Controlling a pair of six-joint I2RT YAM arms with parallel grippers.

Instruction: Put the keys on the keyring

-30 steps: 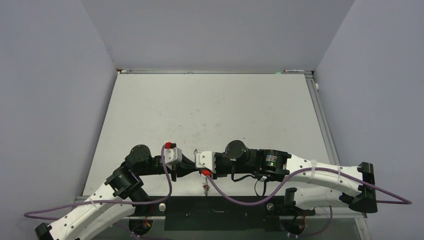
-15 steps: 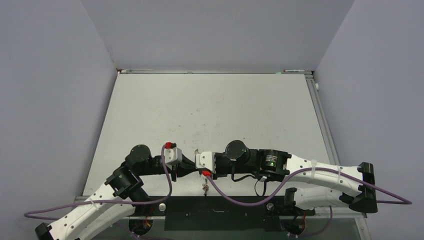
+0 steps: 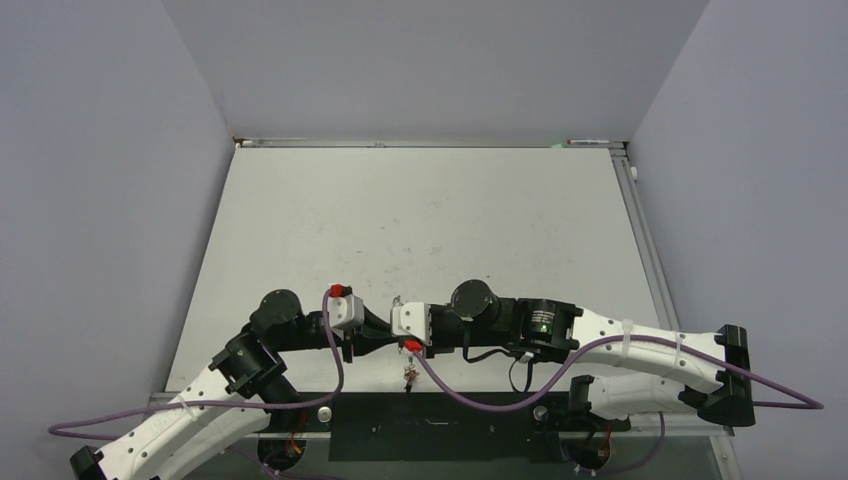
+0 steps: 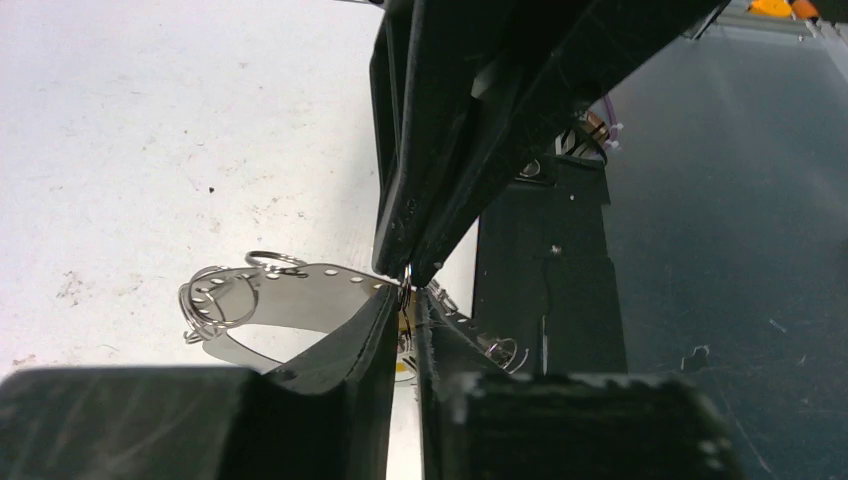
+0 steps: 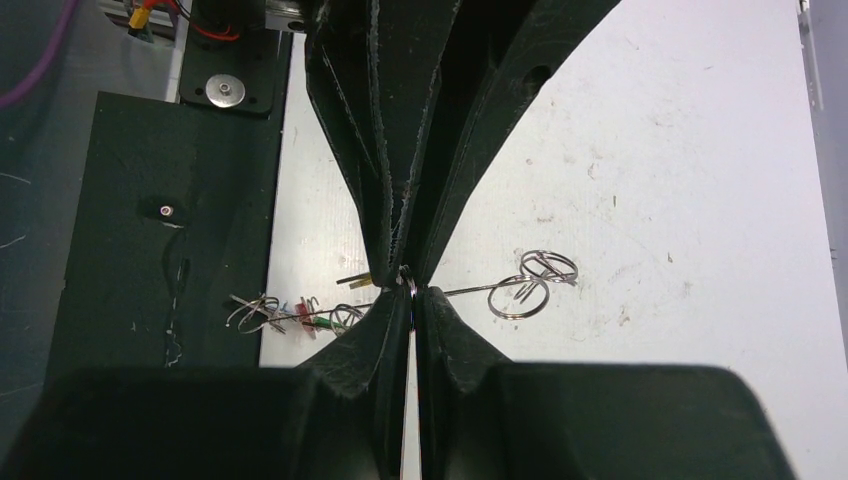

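My left gripper (image 3: pixel 382 328) and right gripper (image 3: pixel 392 326) meet tip to tip just above the table's near edge. The keyring (image 4: pixel 300 300) is a flat shiny silver band with small holes, curving behind the fingertips; the right wrist view shows it edge-on as a thin line (image 5: pixel 470 291). The left gripper (image 4: pixel 408 292) is opening slightly where the band passes its tips. The right gripper (image 5: pixel 409 290) is shut on a small wire ring at the same spot. Keys with red and green tags (image 5: pixel 310 318) hang from the band, dangling below the grippers (image 3: pixel 410 375). A yellow tag (image 5: pixel 355 280) shows beside the tips.
Loose wire rings (image 5: pixel 520 297) sit on the band's far end. A black base plate (image 3: pixel 440 425) runs along the table's near edge under the keys. A purple cable (image 3: pixel 480 400) loops below the right arm. The white table (image 3: pixel 420 220) stretches away behind.
The right gripper's jaws have closed onto the small wire ring. Both arms have stayed almost where they were; the hanging keys have barely shifted.
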